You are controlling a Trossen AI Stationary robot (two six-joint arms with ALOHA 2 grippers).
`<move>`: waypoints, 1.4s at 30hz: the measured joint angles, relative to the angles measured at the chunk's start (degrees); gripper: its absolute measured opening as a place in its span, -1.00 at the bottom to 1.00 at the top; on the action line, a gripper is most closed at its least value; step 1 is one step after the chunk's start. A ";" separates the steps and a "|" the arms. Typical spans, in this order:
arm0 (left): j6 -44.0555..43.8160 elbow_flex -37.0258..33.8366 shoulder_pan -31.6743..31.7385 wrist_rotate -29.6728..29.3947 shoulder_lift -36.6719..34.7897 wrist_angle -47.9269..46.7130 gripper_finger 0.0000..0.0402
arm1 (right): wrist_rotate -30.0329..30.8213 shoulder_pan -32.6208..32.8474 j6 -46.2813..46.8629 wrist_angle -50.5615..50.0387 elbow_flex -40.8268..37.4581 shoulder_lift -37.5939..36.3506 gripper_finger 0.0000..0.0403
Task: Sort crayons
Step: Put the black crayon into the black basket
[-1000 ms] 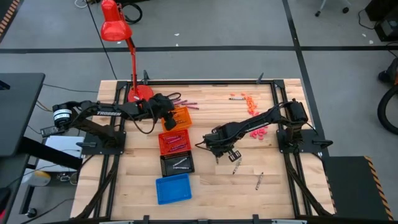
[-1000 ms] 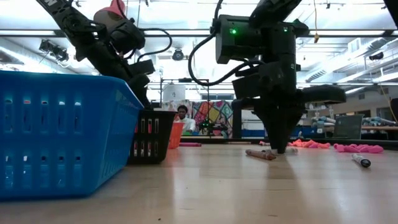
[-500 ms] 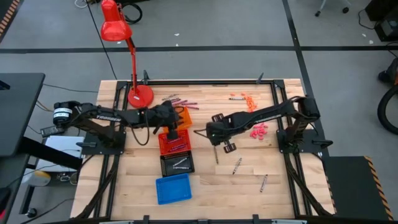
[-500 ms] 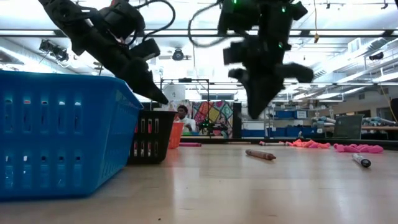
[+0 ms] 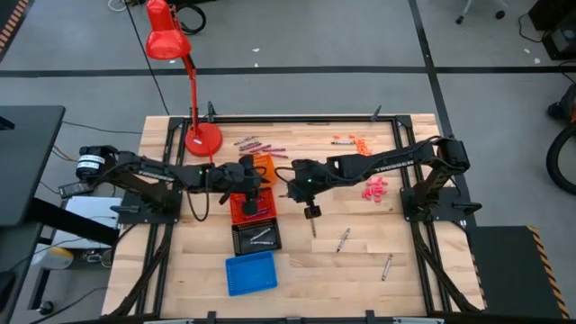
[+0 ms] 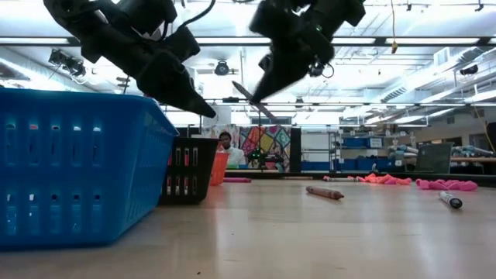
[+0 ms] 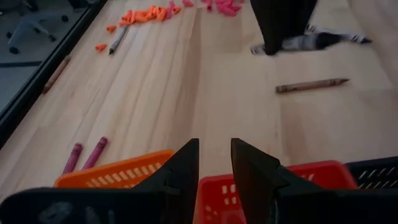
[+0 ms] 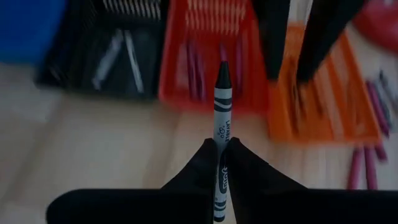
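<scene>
My right gripper (image 8: 219,152) hangs above the table just right of the trays (image 5: 290,177), shut on a grey crayon (image 8: 222,106) with a white label. Its dark tip points toward the red tray (image 8: 208,25). My left gripper (image 7: 215,155) stands open over the orange tray (image 5: 264,163) and red tray (image 5: 241,214), with nothing between its fingers. The red tray holds maroon crayons, and the black tray (image 5: 243,245) holds pale ones. A blue tray (image 5: 250,273) sits nearest the front edge. In the low view both grippers slant down above the trays, clear of the table. My right gripper pinches the crayon's labelled back half (image 8: 222,135) between its two fingers. The crayon lies across the fingers and sticks out past their tips. The fingers slant down from the table's right toward the trays. The crayon (image 6: 256,102) is lifted clear, slanting tip-up.
Three loose crayons (image 5: 343,238) lie on the wood at near right. Pink pieces (image 5: 373,189) and orange pieces (image 5: 360,144) lie at far right. Maroon crayons (image 5: 256,144) lie beyond the orange tray. A red lamp (image 5: 200,137) stands at far left.
My right gripper has risen from the table with the crayon, lifting it clear, and gone left toward the trays, tipping from pointing down to a slant. My left gripper has swung from the orange tray toward the near edge, to between the orange and red trays.
</scene>
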 joint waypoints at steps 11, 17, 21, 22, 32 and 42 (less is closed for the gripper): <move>0.06 0.00 -2.66 -0.02 0.02 4.46 -0.49 | -0.09 0.13 -0.69 19.96 -4.13 -1.34 -0.84; 0.67 0.00 -2.65 -0.04 0.02 7.58 -0.49 | 0.09 0.13 -1.15 34.44 -11.38 -4.64 -0.84; 1.53 0.00 -2.65 -0.02 0.02 10.33 -0.49 | 0.18 0.13 -1.49 42.71 -15.35 -5.05 -0.84; 1.51 0.00 -2.65 -0.03 0.04 11.30 -0.49 | 0.18 0.13 -1.39 44.74 -16.21 -5.05 -0.84; 1.66 0.00 -2.65 -0.04 1.84 15.58 -0.49 | 0.17 0.54 -3.71 57.07 -20.04 -5.03 -0.84; 3.29 0.07 -2.65 -0.04 3.91 20.89 -0.49 | 0.12 0.85 -4.35 59.52 -20.06 -5.01 -0.84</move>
